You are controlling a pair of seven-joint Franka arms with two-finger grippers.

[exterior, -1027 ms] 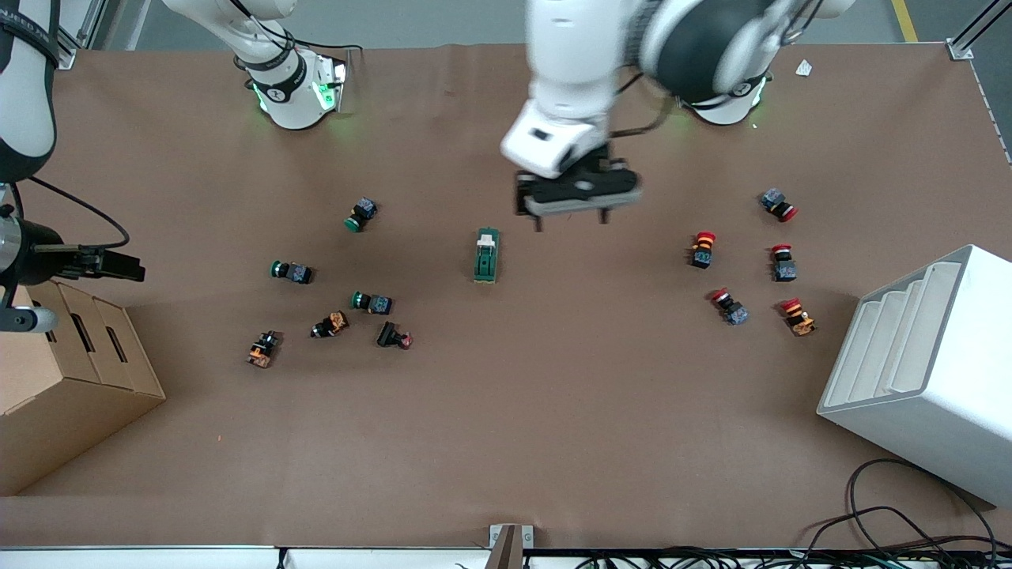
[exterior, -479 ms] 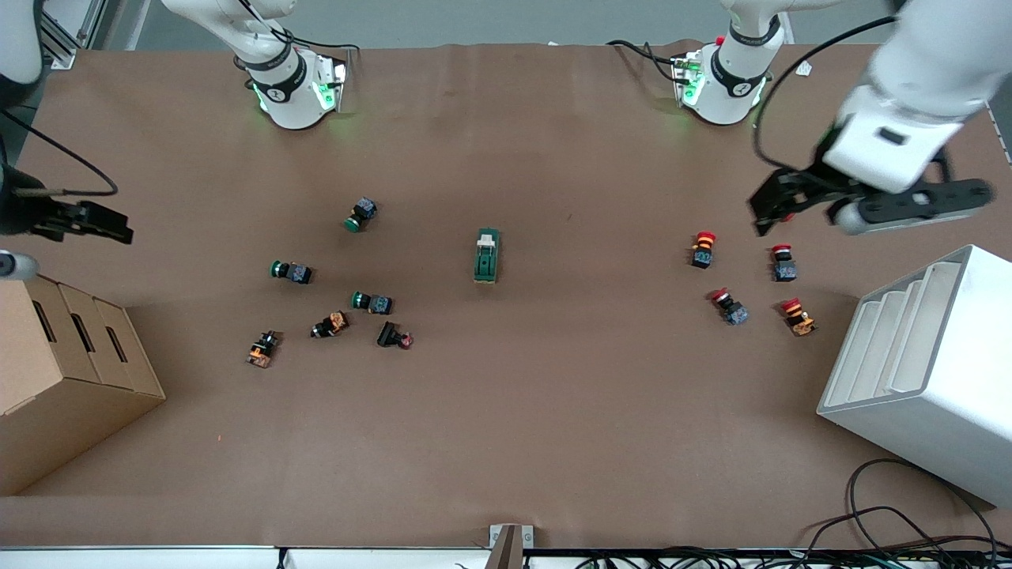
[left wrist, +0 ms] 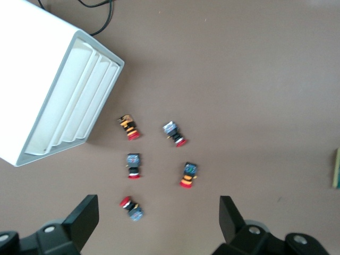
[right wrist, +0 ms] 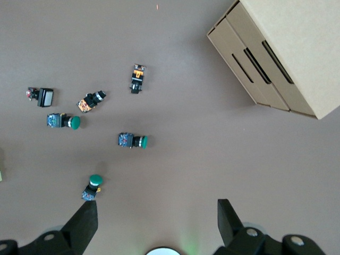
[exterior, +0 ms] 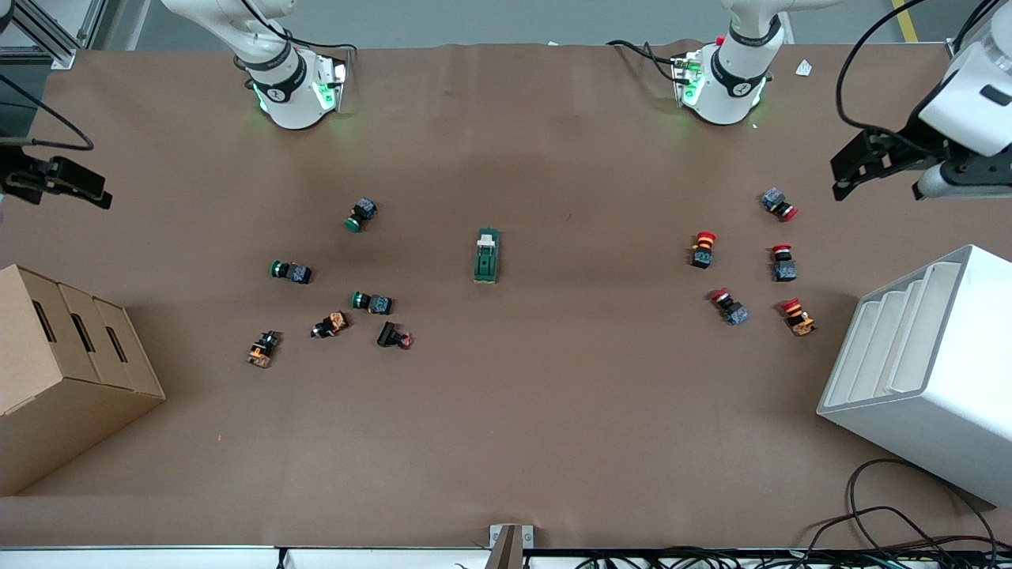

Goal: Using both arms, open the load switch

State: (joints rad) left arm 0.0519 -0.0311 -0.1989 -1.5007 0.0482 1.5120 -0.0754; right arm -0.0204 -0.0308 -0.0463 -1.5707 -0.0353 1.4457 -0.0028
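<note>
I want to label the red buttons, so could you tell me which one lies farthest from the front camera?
The red button lying highest in the front view, closest to the left gripper; the other four lie lower.

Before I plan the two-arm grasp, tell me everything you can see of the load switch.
The load switch is a small dark green oblong block, seemingly plastic, with a white lever tab at the end toward the robots' bases. It lies flat on the brown table, mid-table between the green-capped and red-capped button clusters, long axis running toward the front camera. Nothing touches it; both grippers are away at the table's ends. Whether it is open cannot be told.
</note>
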